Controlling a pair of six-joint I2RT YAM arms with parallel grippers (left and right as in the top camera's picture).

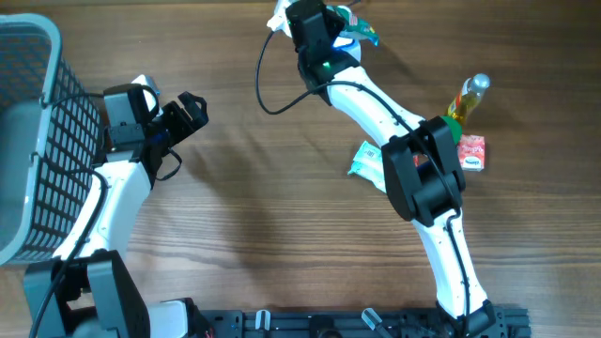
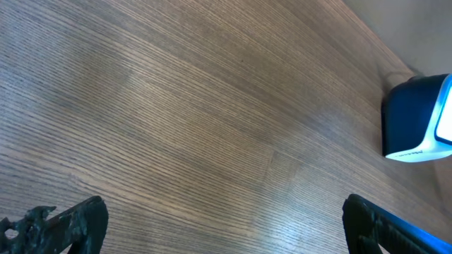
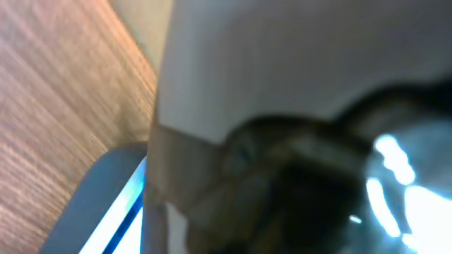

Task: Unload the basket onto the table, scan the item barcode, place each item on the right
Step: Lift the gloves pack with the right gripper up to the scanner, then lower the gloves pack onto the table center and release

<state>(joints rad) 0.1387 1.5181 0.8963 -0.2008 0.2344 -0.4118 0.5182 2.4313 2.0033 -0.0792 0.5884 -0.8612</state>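
My right gripper (image 1: 331, 28) reaches to the table's far edge and is shut on a green and blue packet (image 1: 360, 35). In the right wrist view the packet (image 3: 296, 106) is a blur filling most of the frame, and the fingers cannot be made out. Just beside it is the blue and white scanner (image 3: 106, 204), which also shows at the right of the left wrist view (image 2: 417, 120). Overhead, only a white bit of the scanner (image 1: 279, 17) peeks out beside the wrist. My left gripper (image 1: 192, 111) is open over bare wood (image 2: 222, 226), holding nothing.
A grey mesh basket (image 1: 28, 141) stands at the left edge. To the right of the right arm are a yellow bottle with a silver cap (image 1: 468, 99) and a red and white carton (image 1: 471, 151), and just to its left is a white and green packet (image 1: 367, 160).
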